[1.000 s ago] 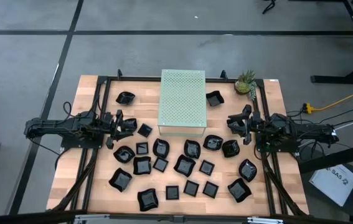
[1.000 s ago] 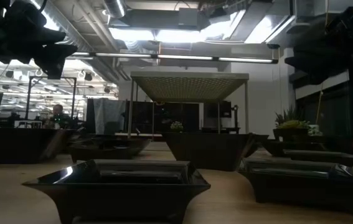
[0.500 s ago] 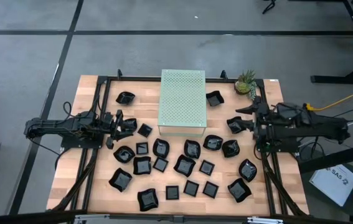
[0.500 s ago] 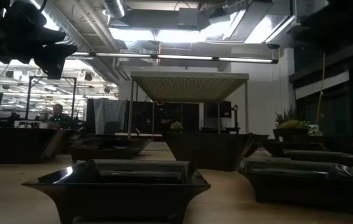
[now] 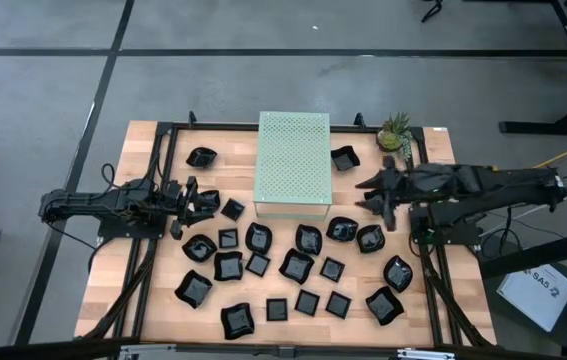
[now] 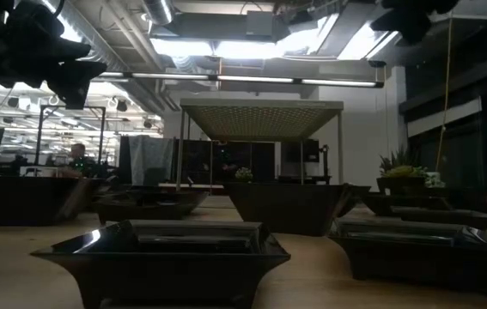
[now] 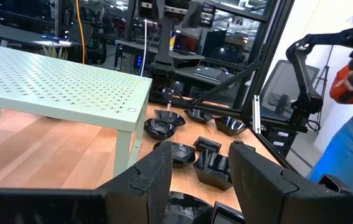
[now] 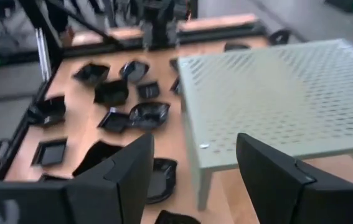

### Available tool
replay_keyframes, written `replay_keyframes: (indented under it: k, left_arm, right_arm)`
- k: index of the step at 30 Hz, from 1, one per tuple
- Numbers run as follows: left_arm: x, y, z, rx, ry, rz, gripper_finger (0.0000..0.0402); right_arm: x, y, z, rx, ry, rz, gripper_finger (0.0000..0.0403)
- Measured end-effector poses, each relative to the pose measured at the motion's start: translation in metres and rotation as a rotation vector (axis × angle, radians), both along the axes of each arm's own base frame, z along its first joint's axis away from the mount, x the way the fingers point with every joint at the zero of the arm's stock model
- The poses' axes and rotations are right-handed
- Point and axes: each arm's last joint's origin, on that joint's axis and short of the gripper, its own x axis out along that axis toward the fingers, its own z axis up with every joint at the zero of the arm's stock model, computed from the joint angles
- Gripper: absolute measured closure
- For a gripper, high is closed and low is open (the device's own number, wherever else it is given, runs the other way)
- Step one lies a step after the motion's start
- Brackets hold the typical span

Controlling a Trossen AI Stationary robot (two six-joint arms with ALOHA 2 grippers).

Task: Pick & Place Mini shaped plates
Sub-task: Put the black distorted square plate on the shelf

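Both pincers stood apart and empty, the right pincer (image 5: 372,193) near the green box (image 5: 293,165), the left pincer (image 5: 206,201) among mini shaped plates (image 5: 296,265).

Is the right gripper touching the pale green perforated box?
Apart. The high view shows bare wooden table between the right gripper and the pale green perforated box.

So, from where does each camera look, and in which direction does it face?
High view: above the table, facing straight down; both arms show, left gripper and right gripper open.
Low view: table-top height, facing level across black dishes toward the room.
Left wrist view: past its own fingers, toward the right side.
Right wrist view: past its own fingers, toward the left side.
All views share the green perforated box.
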Motion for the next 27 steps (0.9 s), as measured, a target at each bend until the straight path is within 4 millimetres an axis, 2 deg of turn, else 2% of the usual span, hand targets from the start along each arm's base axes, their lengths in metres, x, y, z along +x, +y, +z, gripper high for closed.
replay_keyframes:
  k: [8,11,17,27]
  left_arm:
    - [0.000,0.000,0.000,0.000,0.000,0.000,0.0249]
    - [0.000,0.000,0.000,0.000,0.000,0.000,0.0249]
    - [0.000,0.000,0.000,0.000,0.000,0.000,0.0249]
    - [0.000,0.000,0.000,0.000,0.000,0.000,0.0249]
  right_arm:
    - [0.030,0.023,0.003,0.210,0.067,0.001,0.0177]
    - [0.039,0.032,0.000,0.231,0.085,0.019,0.0177]
    - [0.057,0.049,-0.016,0.104,0.141,0.067,0.0177]
    - [0.088,0.088,-0.045,-0.170,0.223,0.325,0.0177]
